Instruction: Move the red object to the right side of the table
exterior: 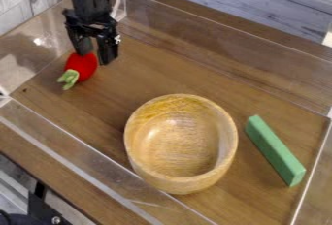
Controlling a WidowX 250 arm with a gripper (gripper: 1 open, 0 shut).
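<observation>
The red object [80, 67], a small strawberry-like toy with a green stem end, lies at the left side of the wood-grain table [195, 64]. My black gripper [93, 50] hangs pointing down right over the toy's upper part, partly covering it. The fingers stand apart, open, around the top of the toy. Whether they touch it I cannot tell.
A large wooden bowl [182, 142] sits in the front middle. To its right lies a flat green rectangular block [275, 149]. Clear plastic walls [78, 156] edge the table on all sides.
</observation>
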